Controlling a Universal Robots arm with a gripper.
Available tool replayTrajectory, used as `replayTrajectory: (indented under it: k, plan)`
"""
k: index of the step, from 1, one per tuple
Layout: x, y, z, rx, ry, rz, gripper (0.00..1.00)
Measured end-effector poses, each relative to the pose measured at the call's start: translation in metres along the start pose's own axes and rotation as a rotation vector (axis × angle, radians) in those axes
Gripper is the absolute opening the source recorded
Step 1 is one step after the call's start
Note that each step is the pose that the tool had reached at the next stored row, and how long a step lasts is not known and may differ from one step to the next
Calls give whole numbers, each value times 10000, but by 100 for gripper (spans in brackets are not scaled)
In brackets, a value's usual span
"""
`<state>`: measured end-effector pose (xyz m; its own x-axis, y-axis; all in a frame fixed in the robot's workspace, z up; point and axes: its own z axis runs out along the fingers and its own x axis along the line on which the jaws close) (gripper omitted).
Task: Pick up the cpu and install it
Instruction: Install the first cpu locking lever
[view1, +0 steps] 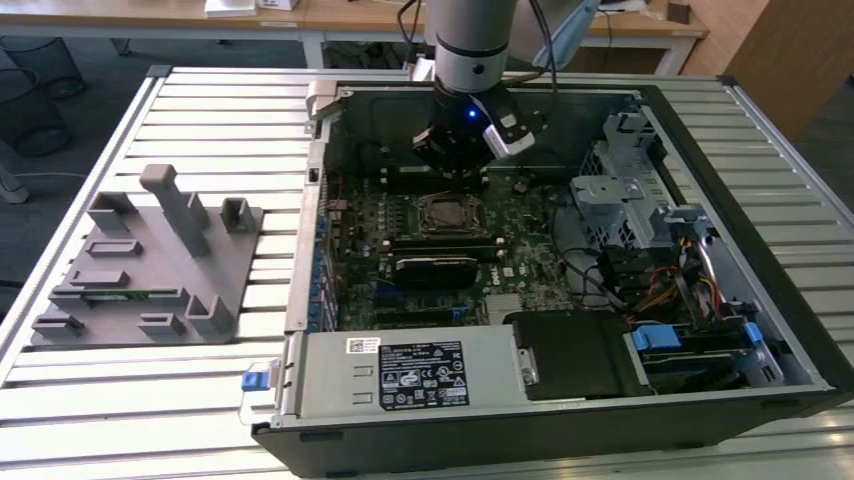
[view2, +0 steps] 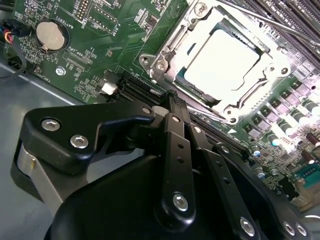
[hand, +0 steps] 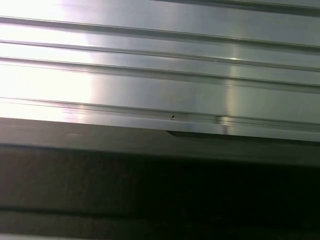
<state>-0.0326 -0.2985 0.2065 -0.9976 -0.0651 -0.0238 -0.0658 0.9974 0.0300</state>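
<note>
Second wrist view: cpu (view2: 223, 61) sits in the motherboard socket (view2: 220, 107), frame open. Gripper (view1: 461, 160) hangs just above the board, apart from the chip; open or closed, cannot tell. Risk: a skewed seat bending socket pins if bumped.

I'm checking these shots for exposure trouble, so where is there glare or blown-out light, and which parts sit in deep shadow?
In the second wrist view, the cpu in its socket is washed nearly white by glare, spilling onto the motherboard beside it. In the first wrist view, bright glare bands the ribbed metal surface, with dark shadow beneath. The exterior view is evenly lit.
</note>
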Motion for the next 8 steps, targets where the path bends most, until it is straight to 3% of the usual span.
replayTrajectory:
  k: [8]
  plan:
    - [-7,-2,49,0,7,1,11]
